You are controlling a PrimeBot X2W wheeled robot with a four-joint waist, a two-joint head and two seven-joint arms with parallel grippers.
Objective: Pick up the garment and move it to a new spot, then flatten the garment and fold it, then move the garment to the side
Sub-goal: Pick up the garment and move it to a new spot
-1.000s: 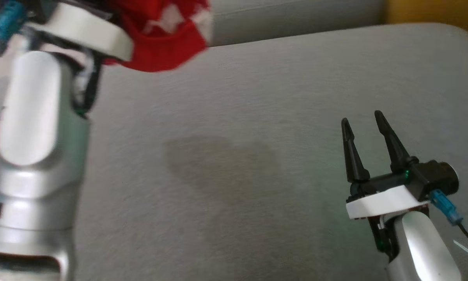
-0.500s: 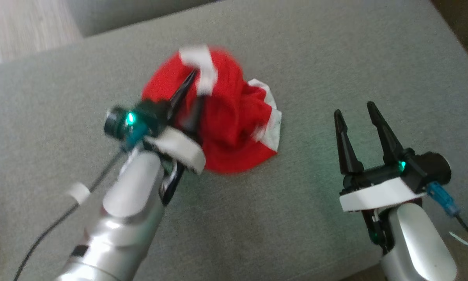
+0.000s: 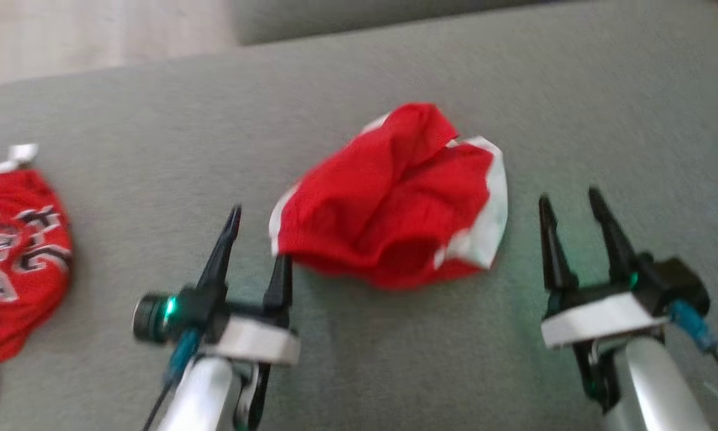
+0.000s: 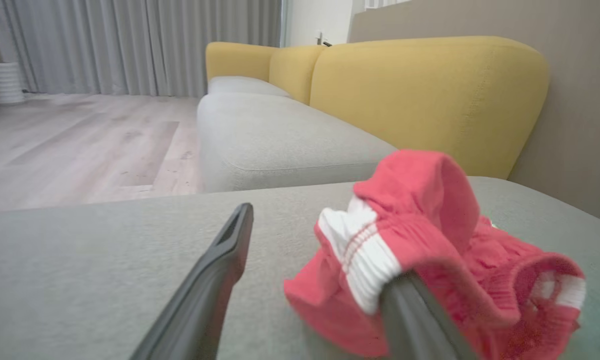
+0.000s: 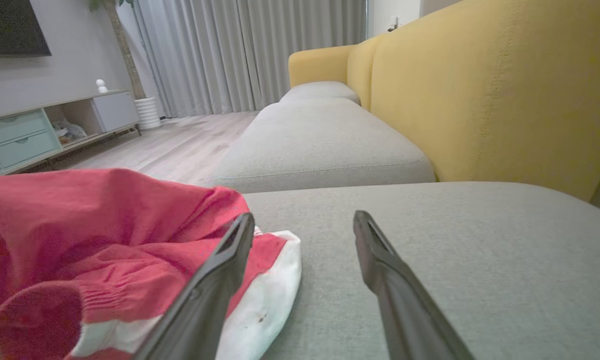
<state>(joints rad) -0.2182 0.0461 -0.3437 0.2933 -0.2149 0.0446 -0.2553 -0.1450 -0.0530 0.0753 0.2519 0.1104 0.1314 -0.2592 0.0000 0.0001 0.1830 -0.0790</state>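
Looking at the left gripper (image 3: 259,236) first: its two fingers were spread wide and nothing was pinched between them. It sat low over the grey sofa cushion (image 3: 125,149), at roughly 7 o'clock from the garment (image 3: 395,203). The finger nearer the cloth had its tip right at the garment's edge, and in the left wrist view a fold of red fabric with a white, red-striped band was draped over that tip. The other finger was clear of it.

The right gripper (image 3: 568,196) was spread open too and holding nothing. It was at about 4 o'clock from the garment, just beside its white panel, with a sliver of cushion between them in the head view.

The garment itself was a crumpled red heap with white panels, sitting near the middle of the cushion. No lettering was showing on it from these angles.

Way out at 9 o'clock, well apart, lay another red cloth with black white-edged lettering (image 3: 18,263), cut off by the frame. The wrist views showed more grey seat cushions, a yellow backrest (image 4: 430,90) at 1 o'clock, wood floor (image 4: 80,145) and grey curtains (image 4: 130,45) at 11 o'clock.
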